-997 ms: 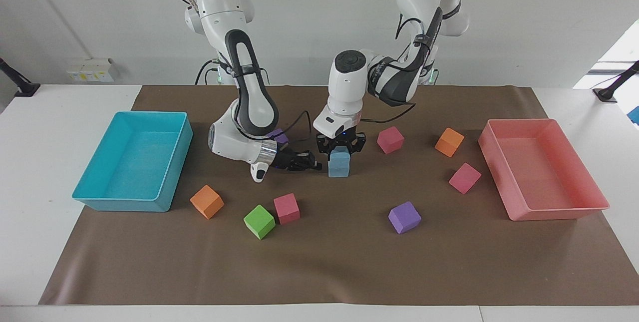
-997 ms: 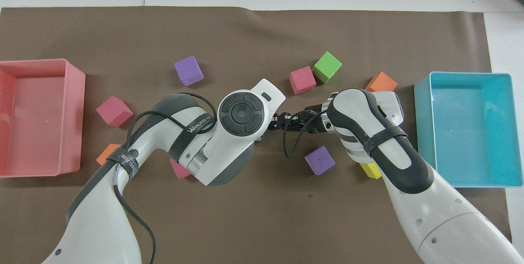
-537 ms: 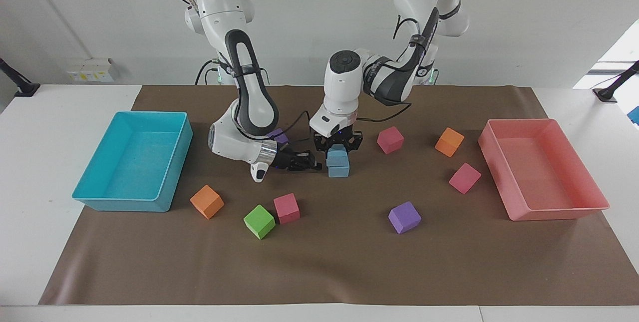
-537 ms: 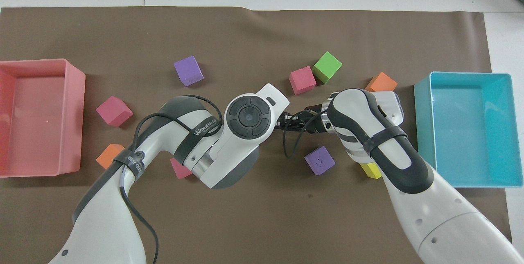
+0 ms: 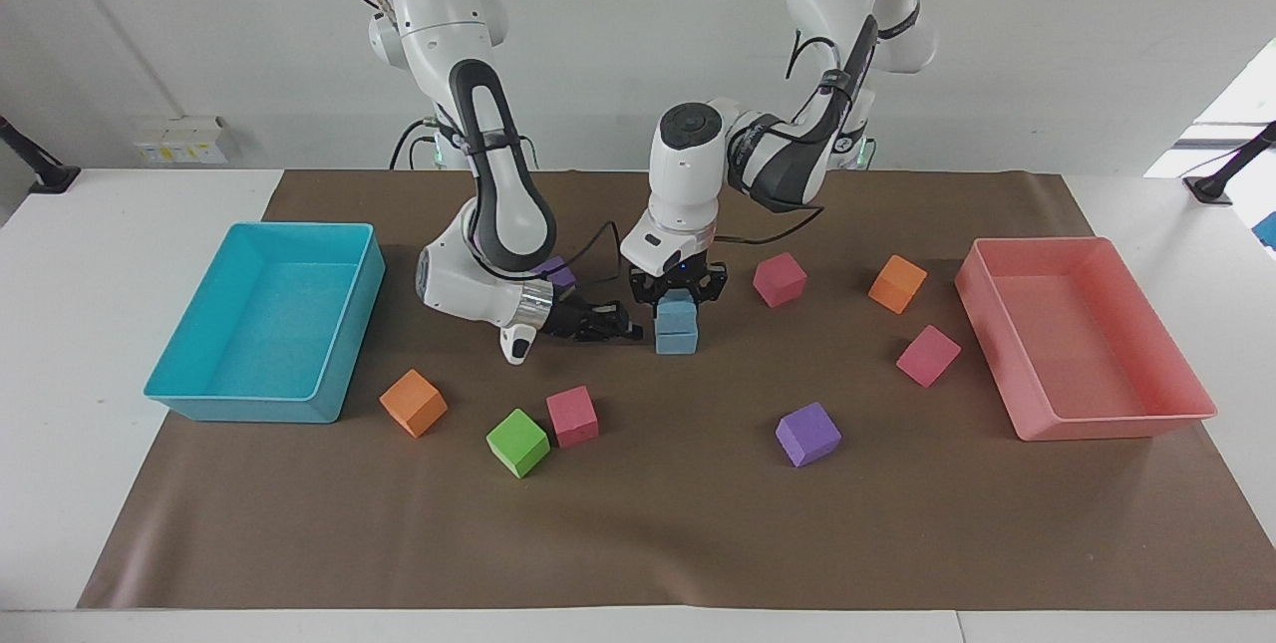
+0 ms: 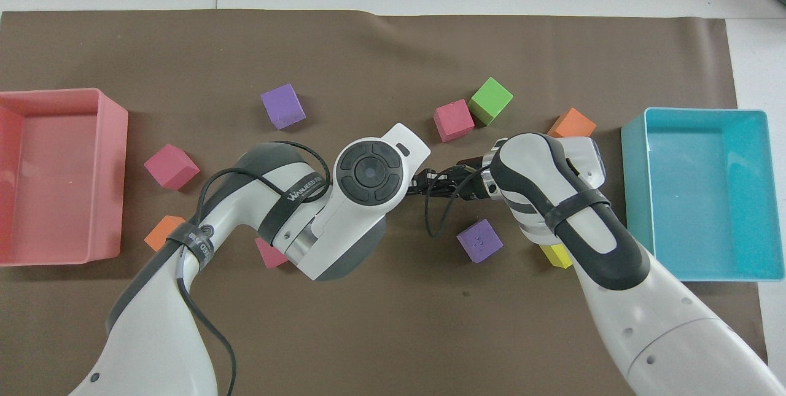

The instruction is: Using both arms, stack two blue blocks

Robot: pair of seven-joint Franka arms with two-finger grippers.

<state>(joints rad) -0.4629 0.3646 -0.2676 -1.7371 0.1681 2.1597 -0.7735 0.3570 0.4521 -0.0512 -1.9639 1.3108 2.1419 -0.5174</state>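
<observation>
The left claw (image 5: 678,296) hangs straight down, gripping the upper matte sky-blue foam cube (image 5: 677,310) squarely upon the lower one (image 5: 676,339), mid-worktop. The right claw (image 5: 610,322), just beside, seems closed and empty.

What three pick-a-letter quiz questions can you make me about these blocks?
1. How do the blue blocks sit?
A Side by side
B One on top of the other
C Apart

2. How many orange blocks are there?
A One
B Two
C Four

3. Where is the green block?
A On the blue blocks
B On an orange block
C Beside a pink block

Answers:
1 B, the facing view shows one blue cube resting on the other.
2 B, one orange cube lies toward each end of the table.
3 C, it lies on the mat, right next to that pink cube.
</observation>
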